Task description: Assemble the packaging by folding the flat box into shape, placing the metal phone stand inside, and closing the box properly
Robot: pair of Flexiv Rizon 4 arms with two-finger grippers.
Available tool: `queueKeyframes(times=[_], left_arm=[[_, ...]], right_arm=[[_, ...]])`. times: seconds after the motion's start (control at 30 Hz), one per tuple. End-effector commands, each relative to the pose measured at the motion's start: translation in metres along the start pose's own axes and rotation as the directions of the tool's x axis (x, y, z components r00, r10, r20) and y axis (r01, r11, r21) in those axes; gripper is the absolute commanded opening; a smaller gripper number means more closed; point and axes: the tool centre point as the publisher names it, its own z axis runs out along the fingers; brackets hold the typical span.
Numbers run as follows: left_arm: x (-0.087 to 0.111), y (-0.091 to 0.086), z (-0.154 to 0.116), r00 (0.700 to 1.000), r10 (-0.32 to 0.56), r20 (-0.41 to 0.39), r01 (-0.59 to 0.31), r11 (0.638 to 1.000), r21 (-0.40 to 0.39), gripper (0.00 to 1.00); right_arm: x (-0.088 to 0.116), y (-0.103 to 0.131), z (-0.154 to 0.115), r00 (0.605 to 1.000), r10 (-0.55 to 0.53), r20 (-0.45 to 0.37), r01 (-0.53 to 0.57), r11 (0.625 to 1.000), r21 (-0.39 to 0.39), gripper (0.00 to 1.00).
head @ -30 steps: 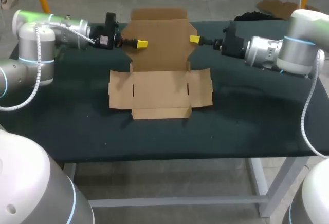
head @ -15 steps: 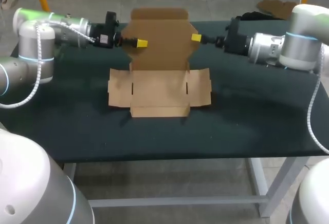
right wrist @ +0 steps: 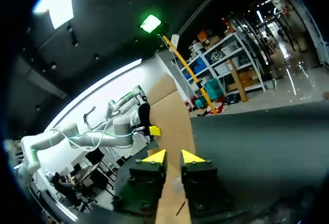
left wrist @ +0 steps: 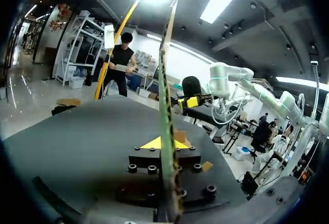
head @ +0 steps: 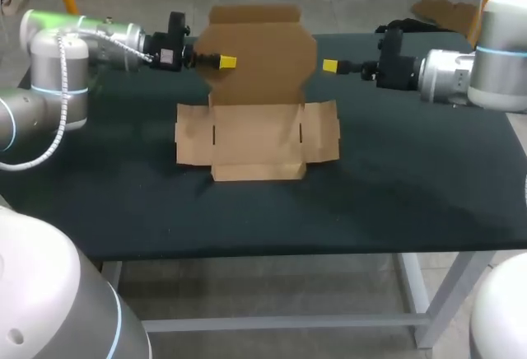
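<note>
Your box (head: 255, 138) sits on the counter (head: 395, 194), barely folded. Your left hand (head: 226, 62) pinches its upright lid panel (head: 262, 50). Your right hand (head: 331, 66) hangs beside it, slightly parted and empty. Walls, loading and closing remain.

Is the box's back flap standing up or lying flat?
Standing up: the flap rises from the flat base, pinched by the left tool.

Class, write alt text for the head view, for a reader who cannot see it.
A flat cardboard box lies on a dark table with its lid panel raised upright. The left tool grips the panel's left edge. The right tool hangs just clear of its right edge.
</note>
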Motion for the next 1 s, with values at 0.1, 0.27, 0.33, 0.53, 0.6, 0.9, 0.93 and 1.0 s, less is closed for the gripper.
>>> queueKeyframes(times=[0.1,0.27,0.33,0.53,0.6,0.9,0.93,1.0], left_arm=[[0.004,-0.008,0.006,1.0,0.014,0.023,-0.014,1.0,0.004,0.0],[0.008,-0.013,0.009,0.999,0.023,0.036,-0.023,1.0,0.012,0.0],[0.009,-0.016,0.011,0.999,0.026,0.042,-0.026,1.0,0.012,0.0],[0.01,-0.022,0.011,0.998,0.03,0.061,-0.031,0.999,0.018,0.0],[0.01,-0.022,0.011,0.998,0.03,0.061,-0.031,0.999,0.018,0.0],[0.01,-0.022,0.011,0.998,0.03,0.061,-0.031,0.999,0.018,0.0],[0.01,-0.022,0.011,0.998,0.03,0.061,-0.031,0.999,0.018,0.0],[0.01,-0.022,0.011,0.998,0.03,0.061,-0.031,0.999,0.018,0.0]], right_arm=[[0.025,-0.011,-0.028,0.99,-0.027,0.14,0.028,1.0,-0.004,0.0],[0.033,-0.017,-0.04,0.983,-0.051,0.175,0.05,0.999,0.011,0.0],[0.038,-0.021,-0.045,0.976,-0.071,0.208,0.066,0.997,0.029,0.0],[0.04,-0.042,-0.055,0.934,-0.087,0.347,0.07,0.996,0.063,0.0],[0.04,-0.042,-0.055,0.934,-0.087,0.347,0.07,0.996,0.063,0.0],[0.04,-0.042,-0.055,0.934,-0.087,0.347,0.07,0.996,0.063,0.0],[0.04,-0.042,-0.055,0.934,-0.087,0.347,0.07,0.996,0.063,0.0],[0.04,-0.042,-0.055,0.934,-0.087,0.347,0.07,0.996,0.063,0.0]])
